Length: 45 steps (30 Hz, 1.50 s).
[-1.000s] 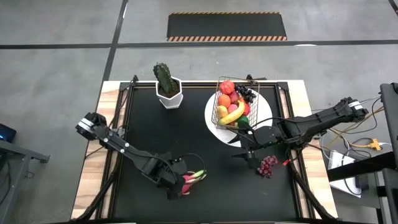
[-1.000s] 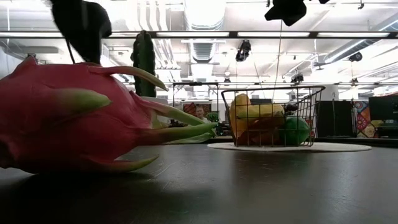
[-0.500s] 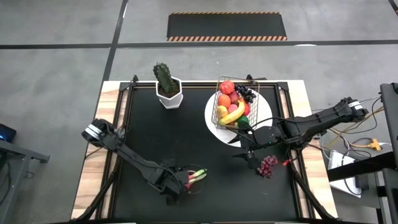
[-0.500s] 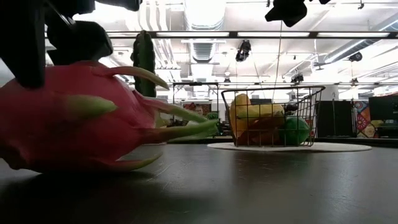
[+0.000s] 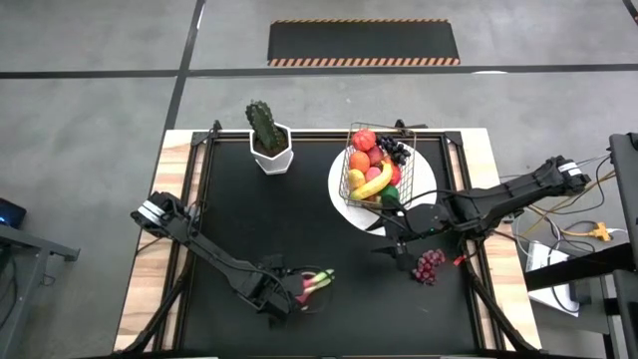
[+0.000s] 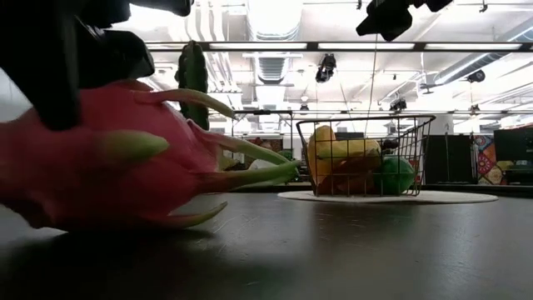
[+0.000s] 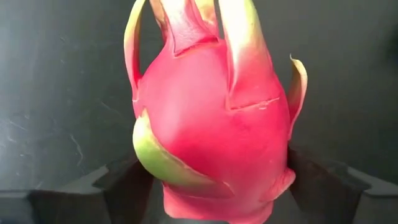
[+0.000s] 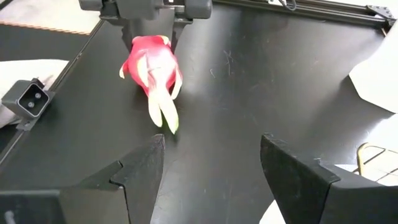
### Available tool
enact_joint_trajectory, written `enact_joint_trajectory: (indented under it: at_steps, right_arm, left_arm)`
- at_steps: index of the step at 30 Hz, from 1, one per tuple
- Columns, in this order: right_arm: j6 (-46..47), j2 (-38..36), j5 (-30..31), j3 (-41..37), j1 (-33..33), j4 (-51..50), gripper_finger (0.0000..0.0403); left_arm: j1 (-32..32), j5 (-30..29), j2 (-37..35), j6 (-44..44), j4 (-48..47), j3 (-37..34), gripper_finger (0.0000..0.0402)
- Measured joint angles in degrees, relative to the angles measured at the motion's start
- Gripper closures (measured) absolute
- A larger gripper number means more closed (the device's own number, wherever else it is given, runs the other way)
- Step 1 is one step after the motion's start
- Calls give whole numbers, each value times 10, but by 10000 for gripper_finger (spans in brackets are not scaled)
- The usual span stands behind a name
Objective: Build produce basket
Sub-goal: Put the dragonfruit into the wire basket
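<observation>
A pink dragon fruit [image 5: 305,286] lies on its side on the black mat near the table's front edge, its green-tipped leaves pointing toward the table's right. My left gripper [image 5: 293,292] is down over its round end [image 7: 211,112], shut on it. My right gripper [image 5: 395,253] hangs open above the mat, right of centre, holding nothing. Purple grapes [image 5: 429,265] lie on the mat just right of it. The wire basket [image 5: 350,170] stands on a white plate [image 5: 427,178] at the back right, filled with a banana, an orange, red fruit and a green one. My left gripper has the dragon fruit's round body between its two fingers [image 7: 121,186], one on each flank [image 7: 287,177], at the end away from the leaf tips. The fingers come steeply from above and lie across the fruit. The fruit's underside [image 6: 125,223] rests on the mat.
A green cactus in a white pot [image 5: 269,140] stands at the back, left of the basket. Bare mat [image 5: 299,209] lies between the dragon fruit and the basket. A small camera [image 8: 30,99] sits at the mat's near edge.
My left gripper has come down over the dragon fruit, moving a little toward the near edge, and its fingers now stand on both flanks. The fruit has rocked slightly where it lies and stays on the mat.
</observation>
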Motion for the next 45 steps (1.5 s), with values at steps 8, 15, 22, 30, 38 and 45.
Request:
enact_joint_trajectory:
  at_steps: [8,15,22,30,38,45]
  right_arm:
    - [0,0,1,-43,0,66,154]
    - [4,0,10,-70,0,111,154]
    - [-1,-3,24,-74,2,123,154]
    - [-37,38,26,-164,1,406,154]
    - [-30,117,58,-206,-1,636,147]
    - [-4,166,71,-150,-22,628,89]
  left_arm:
    - [-3,-115,-29,66,-4,-3,122]
    - [-4,-285,-82,178,37,-29,123]
    - [6,-374,-155,398,329,-147,123]
    - [43,-367,-181,572,801,-353,124]
    - [46,-349,-183,634,962,-423,124]
    - [46,-347,-183,635,963,-427,124]
